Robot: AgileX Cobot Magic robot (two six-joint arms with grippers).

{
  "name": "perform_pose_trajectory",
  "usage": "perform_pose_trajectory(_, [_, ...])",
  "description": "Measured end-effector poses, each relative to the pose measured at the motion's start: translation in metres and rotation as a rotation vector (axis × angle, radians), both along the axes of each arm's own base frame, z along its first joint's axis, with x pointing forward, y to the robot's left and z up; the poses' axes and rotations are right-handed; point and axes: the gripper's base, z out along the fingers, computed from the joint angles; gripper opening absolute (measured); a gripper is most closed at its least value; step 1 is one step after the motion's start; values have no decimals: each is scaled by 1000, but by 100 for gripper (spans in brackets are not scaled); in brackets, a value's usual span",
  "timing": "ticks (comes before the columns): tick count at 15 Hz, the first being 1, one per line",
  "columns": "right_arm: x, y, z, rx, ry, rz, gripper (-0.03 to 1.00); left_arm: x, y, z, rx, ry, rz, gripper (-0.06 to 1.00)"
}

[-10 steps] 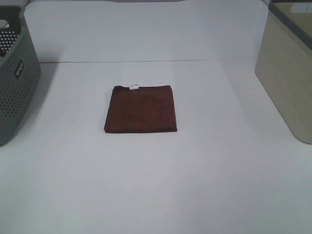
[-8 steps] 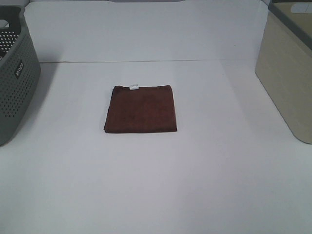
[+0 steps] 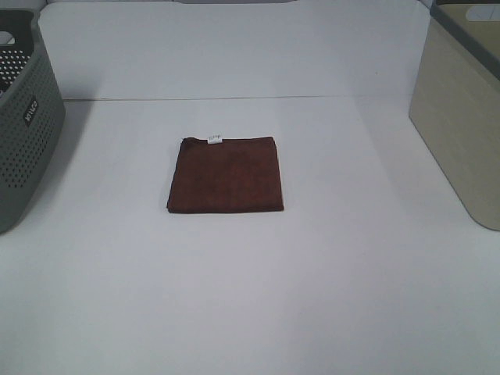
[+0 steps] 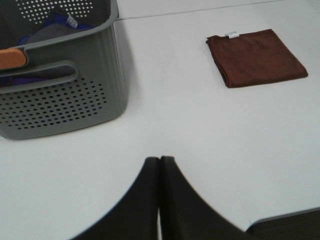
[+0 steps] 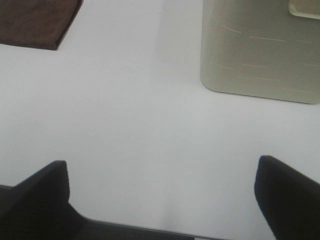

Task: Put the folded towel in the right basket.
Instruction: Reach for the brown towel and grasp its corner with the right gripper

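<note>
A folded dark brown towel (image 3: pixel 226 174) with a small white tag lies flat in the middle of the white table. It also shows in the left wrist view (image 4: pixel 256 56) and, in part, in the right wrist view (image 5: pixel 36 20). The right basket (image 3: pixel 461 109) is beige and stands at the table's right edge; it shows in the right wrist view (image 5: pixel 257 47) too. Neither gripper shows in the exterior high view. My left gripper (image 4: pixel 159 161) is shut and empty, near the table's front edge. My right gripper (image 5: pixel 162 172) is open and empty, well short of the towel and basket.
A grey perforated basket (image 3: pixel 23 125) stands at the table's left edge; the left wrist view shows it (image 4: pixel 60 95) holding blue and grey cloth and an orange piece. A white tabletop continues behind the table.
</note>
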Motion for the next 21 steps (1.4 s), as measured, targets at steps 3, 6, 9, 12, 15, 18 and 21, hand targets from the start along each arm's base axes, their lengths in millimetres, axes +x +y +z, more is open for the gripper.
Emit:
perform_pose_trajectory(3, [0,0,0,0,0,0,97,0,0,0,0,0,0,0])
perform_pose_trajectory(6, [0,0,0,0,0,0,97,0,0,0,0,0,0,0])
perform_pose_trajectory(9, [0,0,0,0,0,0,97,0,0,0,0,0,0,0])
perform_pose_trajectory(12, [0,0,0,0,0,0,97,0,0,0,0,0,0,0])
perform_pose_trajectory(15, [0,0,0,0,0,0,97,0,0,0,0,0,0,0])
perform_pose_trajectory(18, [0,0,0,0,0,0,97,0,0,0,0,0,0,0])
perform_pose_trajectory(21, [0,0,0,0,0,0,97,0,0,0,0,0,0,0])
